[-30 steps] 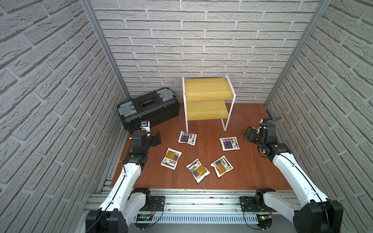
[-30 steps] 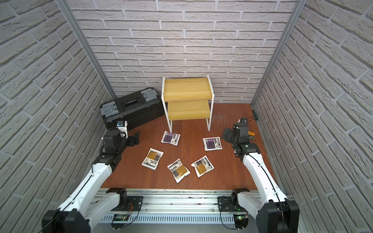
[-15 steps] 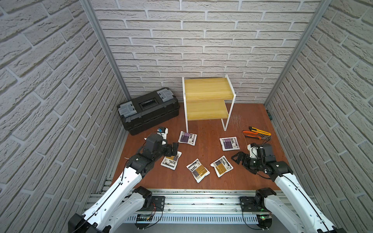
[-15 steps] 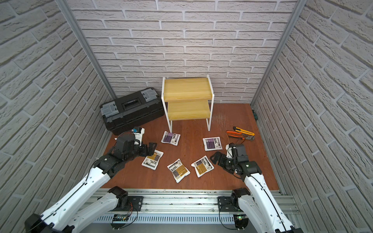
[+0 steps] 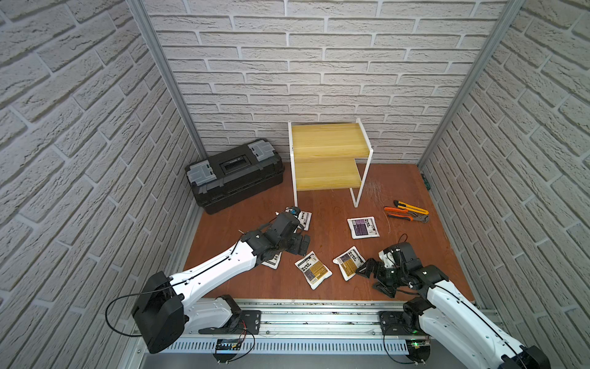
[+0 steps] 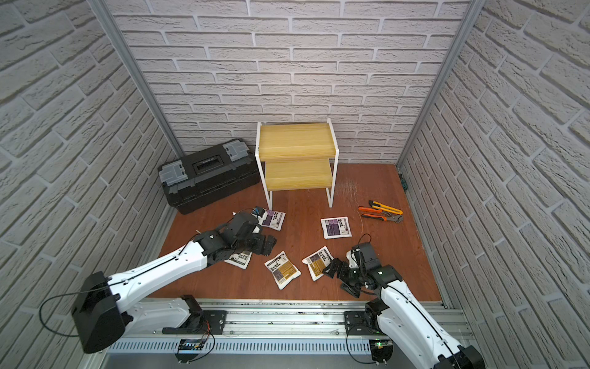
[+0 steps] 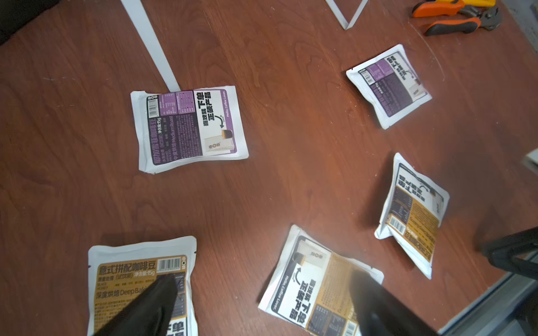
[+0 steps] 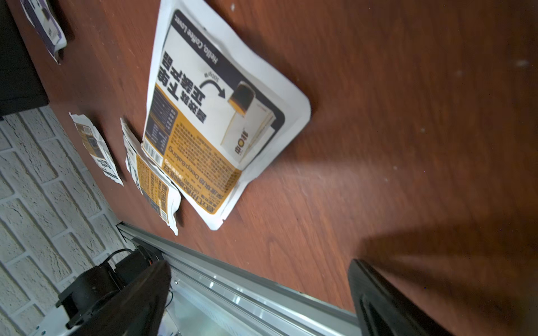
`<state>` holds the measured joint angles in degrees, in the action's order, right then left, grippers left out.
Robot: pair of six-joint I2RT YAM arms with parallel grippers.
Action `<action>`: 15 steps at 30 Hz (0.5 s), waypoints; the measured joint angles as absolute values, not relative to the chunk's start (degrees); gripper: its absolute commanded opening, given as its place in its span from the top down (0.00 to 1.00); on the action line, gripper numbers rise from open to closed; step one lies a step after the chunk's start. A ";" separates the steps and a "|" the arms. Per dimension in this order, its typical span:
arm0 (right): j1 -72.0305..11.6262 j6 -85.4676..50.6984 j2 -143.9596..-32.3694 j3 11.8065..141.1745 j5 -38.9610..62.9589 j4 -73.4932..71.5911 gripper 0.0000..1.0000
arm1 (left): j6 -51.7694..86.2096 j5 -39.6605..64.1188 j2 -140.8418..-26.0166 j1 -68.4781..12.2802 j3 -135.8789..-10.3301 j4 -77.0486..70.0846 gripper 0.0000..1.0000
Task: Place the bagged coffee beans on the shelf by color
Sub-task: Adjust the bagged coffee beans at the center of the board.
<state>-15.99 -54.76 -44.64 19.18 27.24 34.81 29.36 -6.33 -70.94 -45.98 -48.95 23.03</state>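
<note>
Both grippers have come in from the table's sides to the pouches over the last second. Fingers of left gripper: spread wide, nothing between them; one tip over the left orange pouch, the other over the middle orange pouch. Fingers of right gripper: released, empty, low over the table, just beside the right orange pouch. One purple pouch lies mid-table; the other purple pouch sits just beside a front leg of the shelf. All five lie flat on the table, in front of the shelf.
</note>
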 measured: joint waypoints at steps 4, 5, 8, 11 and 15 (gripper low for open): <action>-16.45 -58.72 -50.72 19.22 26.85 27.40 0.00 | 30.26 -7.14 -73.14 -45.98 -49.91 22.48 0.02; -16.51 -59.70 -52.45 19.40 26.87 24.84 0.01 | 30.33 -7.25 -73.49 -45.98 -50.11 22.50 0.02; -16.73 -61.67 -57.87 20.71 26.81 18.83 0.01 | 30.72 -7.38 -73.89 -46.00 -50.30 22.31 0.02; -16.86 -62.59 -65.34 24.23 26.35 14.13 0.00 | 30.74 -7.49 -73.89 -46.00 -50.33 22.33 0.01; -17.54 -62.33 -75.07 31.07 25.12 11.49 0.00 | 30.70 -7.53 -73.89 -46.00 -50.33 22.44 0.02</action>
